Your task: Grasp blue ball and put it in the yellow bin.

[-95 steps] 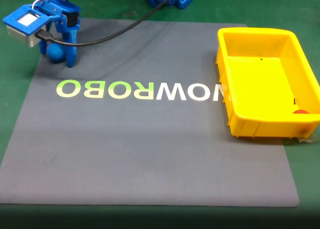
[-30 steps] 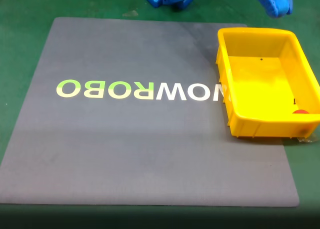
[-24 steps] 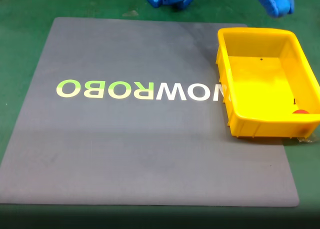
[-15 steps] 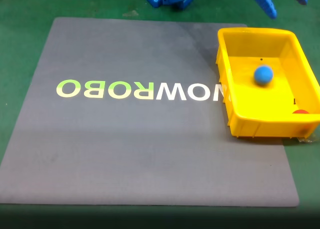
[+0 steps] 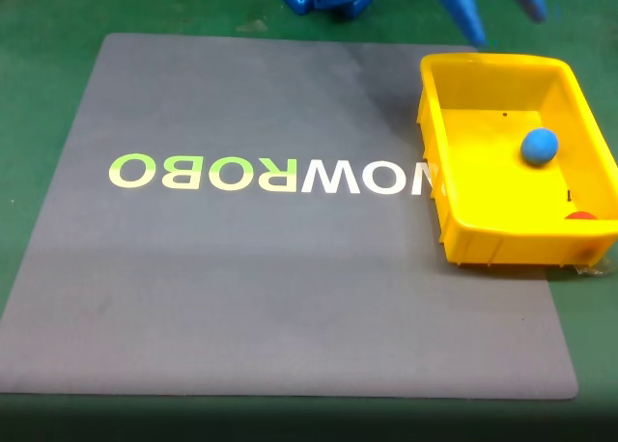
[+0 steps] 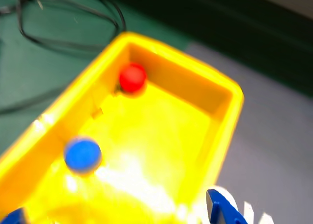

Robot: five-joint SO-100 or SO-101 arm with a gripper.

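Your grey mat (image 5: 290,268) with its green and white lettering lies on a green table (image 5: 39,37), and the yellow bin (image 5: 502,244) sits at the mat's right edge in the fixed view. You see the blue ball (image 5: 540,146) resting inside the bin near its right wall, apart from a small red ball (image 6: 132,77) in a corner. The gripper (image 5: 488,0) hangs above the bin's far rim with its fingers spread wide, holding nothing.

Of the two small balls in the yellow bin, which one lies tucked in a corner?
The red ball; it sits in a corner of the yellow bin, while the blue ball rests beside a long wall.

Fixed view looks down from afar, wrist view closely, sharing the yellow bin (image 5: 439,207).
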